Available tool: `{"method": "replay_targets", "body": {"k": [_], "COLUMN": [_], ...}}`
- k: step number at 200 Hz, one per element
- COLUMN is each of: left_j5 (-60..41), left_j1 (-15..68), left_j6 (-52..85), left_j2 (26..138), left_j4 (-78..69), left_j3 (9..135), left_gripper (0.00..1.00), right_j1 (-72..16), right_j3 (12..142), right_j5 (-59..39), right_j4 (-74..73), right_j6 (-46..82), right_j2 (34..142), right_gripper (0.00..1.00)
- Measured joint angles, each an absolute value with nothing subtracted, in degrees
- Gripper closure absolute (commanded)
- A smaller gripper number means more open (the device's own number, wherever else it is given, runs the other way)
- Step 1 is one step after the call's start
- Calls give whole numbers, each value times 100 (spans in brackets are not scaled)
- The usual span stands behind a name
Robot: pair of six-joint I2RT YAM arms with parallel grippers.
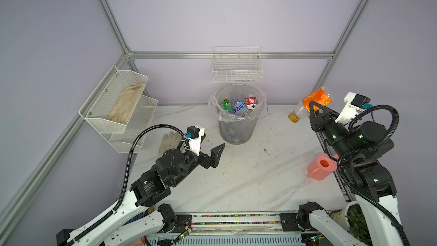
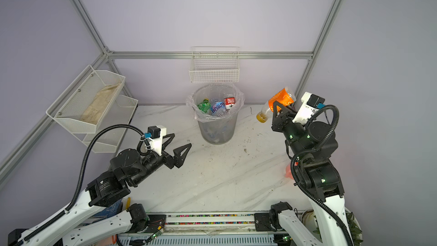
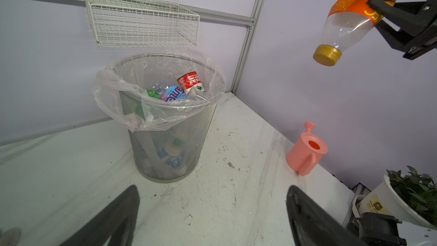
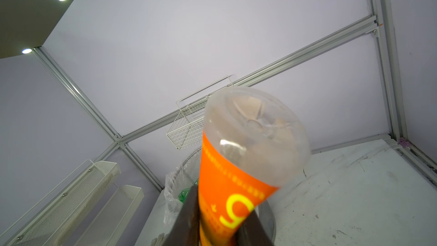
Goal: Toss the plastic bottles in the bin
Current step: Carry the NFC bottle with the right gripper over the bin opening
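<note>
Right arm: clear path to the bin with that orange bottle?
Probably yes: right gripper holds the orange-label bottle raised, nothing stands between it and the bin; left gripper is off aside.

Your left gripper [image 2: 182, 140] hangs wide open; your right gripper [image 2: 282, 105], raised, clamps an orange-labelled clear plastic bottle [image 2: 280, 97].

Through both top views I am looking down from high at the front onto the whole table [image 1: 236, 185]. From my left wrist I am looking low across it at the bin [image 3: 175, 138], fairly near. From my right wrist I am looking upward, close against the bottle [image 4: 236, 173]; every view is sharing the bin.
</note>
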State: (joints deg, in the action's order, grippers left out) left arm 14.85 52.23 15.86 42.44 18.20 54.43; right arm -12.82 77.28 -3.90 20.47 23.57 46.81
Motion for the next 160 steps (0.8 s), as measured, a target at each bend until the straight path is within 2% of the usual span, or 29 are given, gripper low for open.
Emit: {"method": "replay_targets", "body": {"k": [160], "left_j5": [1787], "left_j1": [5334], "left_j6": [1479], "left_j2": [3999], "left_j4": [1785], "left_j3": [5443], "left_gripper": [5], "right_j1": [-1286], "right_j3": [8217], "right_j5": [-766], "right_j4": [1944], "right_j6": [2285], "right_j2": [5483], "right_gripper": [100]}}
